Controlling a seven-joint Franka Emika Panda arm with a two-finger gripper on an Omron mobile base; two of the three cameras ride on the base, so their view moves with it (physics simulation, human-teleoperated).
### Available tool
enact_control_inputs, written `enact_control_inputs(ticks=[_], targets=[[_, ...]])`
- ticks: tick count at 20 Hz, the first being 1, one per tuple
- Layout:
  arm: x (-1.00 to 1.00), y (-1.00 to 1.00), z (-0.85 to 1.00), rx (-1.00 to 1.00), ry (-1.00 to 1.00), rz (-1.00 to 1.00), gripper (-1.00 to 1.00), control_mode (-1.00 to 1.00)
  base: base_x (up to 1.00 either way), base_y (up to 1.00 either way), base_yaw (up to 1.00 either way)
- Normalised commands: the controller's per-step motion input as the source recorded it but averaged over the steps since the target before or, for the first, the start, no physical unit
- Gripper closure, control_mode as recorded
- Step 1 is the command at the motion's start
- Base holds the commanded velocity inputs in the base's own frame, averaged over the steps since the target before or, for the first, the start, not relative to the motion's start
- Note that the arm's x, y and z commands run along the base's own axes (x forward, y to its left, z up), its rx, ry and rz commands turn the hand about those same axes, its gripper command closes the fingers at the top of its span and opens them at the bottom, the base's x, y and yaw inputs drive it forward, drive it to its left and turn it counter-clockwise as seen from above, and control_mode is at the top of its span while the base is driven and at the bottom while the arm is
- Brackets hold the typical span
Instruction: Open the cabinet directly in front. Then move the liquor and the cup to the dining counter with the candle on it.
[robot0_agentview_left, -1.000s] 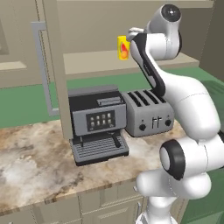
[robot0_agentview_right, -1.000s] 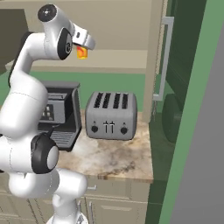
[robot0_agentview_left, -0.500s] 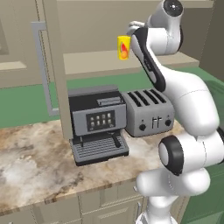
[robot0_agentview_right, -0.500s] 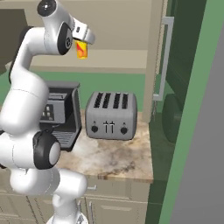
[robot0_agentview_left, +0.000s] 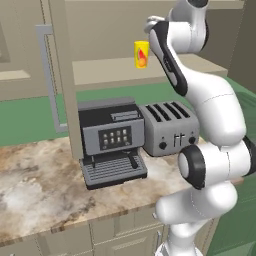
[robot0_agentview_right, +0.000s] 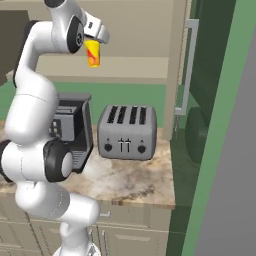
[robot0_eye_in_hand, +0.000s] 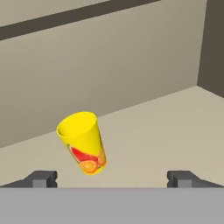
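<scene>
- Up on the open shelf of the cabinet (robot0_agentview_left: 150, 30) (its door (robot0_agentview_left: 62, 80) already swung aside, bar handle showing) is where your work now lies, so I judge the opening step done and the fetching step in hand.
- Below it, on the marble surface (robot0_agentview_left: 45, 195), you have a coffee machine (robot0_agentview_left: 110, 142) and a toaster (robot0_agentview_right: 127, 132) side by side; I'd lift well clear of them when you carry anything out.
- Your fingers (robot0_eye_in_hand: 111, 177) stand wide apart with nothing between them, hovering near the cup (robot0_eye_in_hand: 83, 142).
- From the hand view you get the cup left of centre between the tips and tilted in that picture (the camera's roll, I'd guess); shift so it sits midway, advance, then close.
- From the base views you get what the hand view lacks: the cup (robot0_agentview_left: 141, 54) standing upright on the shelf, beside the wrist.
- Look for the liquor yourself; I can't make it out on the shelf.
</scene>
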Motion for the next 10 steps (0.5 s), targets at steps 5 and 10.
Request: enact_control_inputs(ticks=[5, 10], targets=[[0.22, 0.0, -0.19, 0.0, 0.0, 0.0, -1.0, -1.0, 0.0, 0.0, 0.0], [0.23, 0.0, -0.05, 0.0, 0.01, 0.0, -1.0, -1.0, 0.0, 0.0, 0.0]])
